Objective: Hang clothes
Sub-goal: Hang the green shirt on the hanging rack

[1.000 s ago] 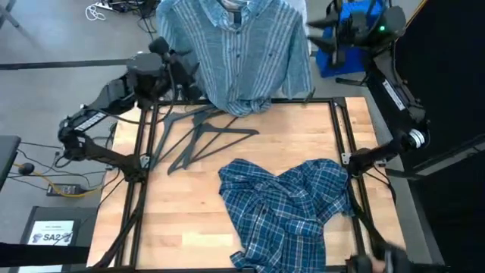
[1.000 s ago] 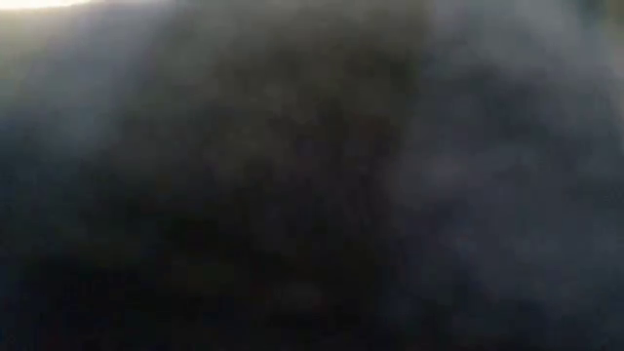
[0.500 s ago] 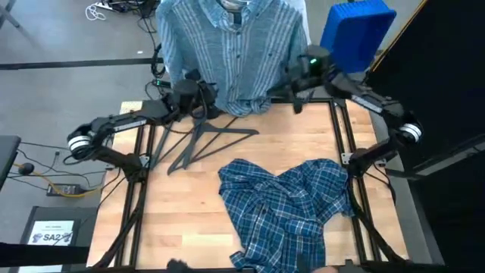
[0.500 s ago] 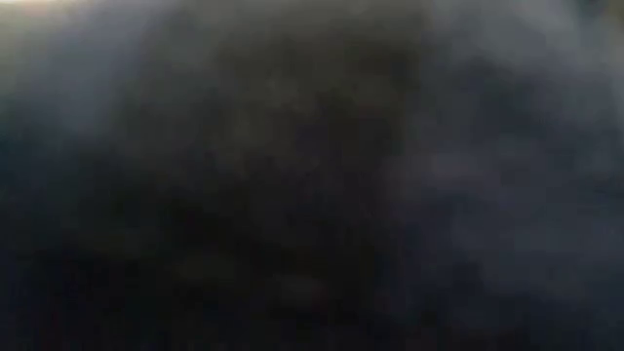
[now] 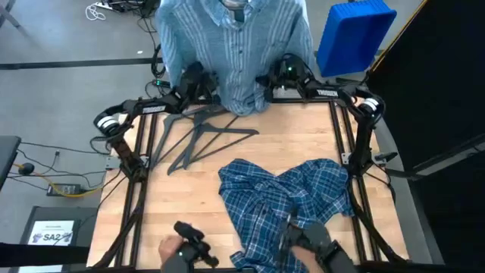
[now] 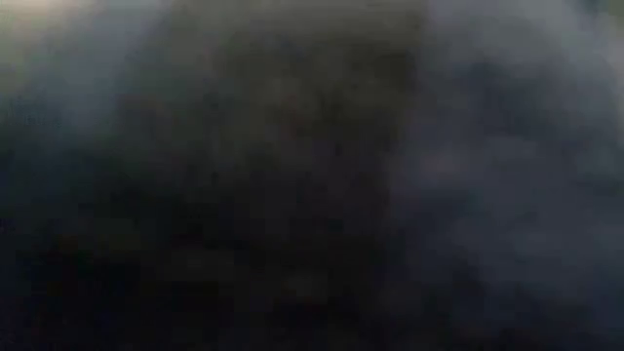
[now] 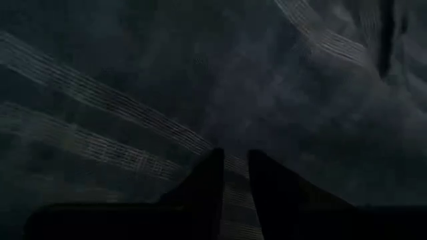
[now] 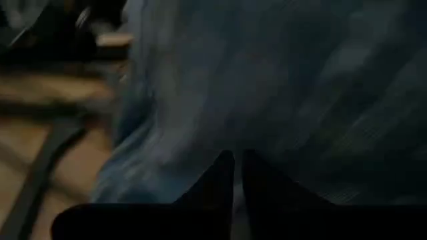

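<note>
Your left gripper (image 5: 206,85) sits at the upper left of the high view, pressed against the lower hem of the striped shirt (image 5: 235,45), which hangs at the top centre over the far edge of the table (image 5: 303,144). In the left wrist view its fingers (image 7: 207,187) stand nearly together with only a narrow slit between them, and striped cloth shows in that slit, though you cannot tell for sure that it is pinched. Your right gripper (image 5: 267,82) meets the same hem from the upper right; its wrist view shows the fingers (image 8: 223,177) almost touching against blue fabric, and again the grip is unclear. The plaid shirt (image 5: 288,205) lies crumpled at the lower centre of the table. Dark hangers (image 5: 201,136) lie on the wood at centre left. A blue bin (image 5: 352,30) stands at the upper right. A person's hands (image 5: 182,249) reach in along the bottom edge. The low view is dark and blurred.
</note>
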`<state>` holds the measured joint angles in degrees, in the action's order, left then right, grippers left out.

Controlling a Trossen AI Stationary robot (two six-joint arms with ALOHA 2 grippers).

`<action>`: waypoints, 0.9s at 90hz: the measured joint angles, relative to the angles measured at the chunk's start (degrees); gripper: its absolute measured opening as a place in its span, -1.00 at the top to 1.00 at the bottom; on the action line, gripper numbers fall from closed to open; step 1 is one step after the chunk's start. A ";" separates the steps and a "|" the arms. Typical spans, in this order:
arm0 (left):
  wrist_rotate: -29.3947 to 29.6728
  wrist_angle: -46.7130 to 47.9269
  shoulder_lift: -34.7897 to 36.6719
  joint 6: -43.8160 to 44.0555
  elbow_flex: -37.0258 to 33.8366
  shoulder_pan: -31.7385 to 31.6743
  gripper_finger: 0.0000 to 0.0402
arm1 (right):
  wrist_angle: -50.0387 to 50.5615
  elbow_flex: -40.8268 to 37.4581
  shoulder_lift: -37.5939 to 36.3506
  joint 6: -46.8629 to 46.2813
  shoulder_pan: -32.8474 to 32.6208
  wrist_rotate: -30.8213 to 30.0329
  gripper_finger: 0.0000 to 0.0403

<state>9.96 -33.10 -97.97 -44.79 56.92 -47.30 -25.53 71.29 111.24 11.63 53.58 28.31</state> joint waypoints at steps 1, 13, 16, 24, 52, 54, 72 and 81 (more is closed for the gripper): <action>0.04 -0.58 -0.27 -0.01 0.31 -0.18 0.75 | -0.03 0.38 0.07 -0.62 0.30 -0.01 0.99; 0.54 -3.32 -2.87 0.04 5.41 -2.09 0.75 | 0.06 4.51 0.17 -7.68 3.50 0.20 0.99; 0.58 -3.15 -3.50 0.06 6.81 -2.41 0.75 | 0.07 5.70 0.09 -9.82 4.16 0.23 1.00; 0.50 -2.82 -4.81 0.07 10.73 -2.75 0.75 | 0.04 9.07 0.04 -14.87 5.58 1.94 0.99; 0.71 -0.53 -8.62 0.05 24.73 -3.68 0.75 | 0.13 18.30 -0.07 -19.77 6.61 5.97 1.00; 0.66 -0.13 -8.84 0.06 25.67 -3.74 0.75 | 0.29 18.77 -0.07 -19.76 6.60 5.99 1.00; 0.79 3.56 -9.30 0.05 31.69 -5.08 0.75 | 0.59 21.72 -0.07 -19.14 7.09 4.77 1.00; 1.38 3.61 -9.30 0.06 32.92 -5.58 0.75 | 0.74 22.13 -0.07 -19.07 7.70 4.04 0.99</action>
<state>11.35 -29.49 -107.26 -44.73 89.84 -52.88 -24.79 93.42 111.17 -7.44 61.28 32.36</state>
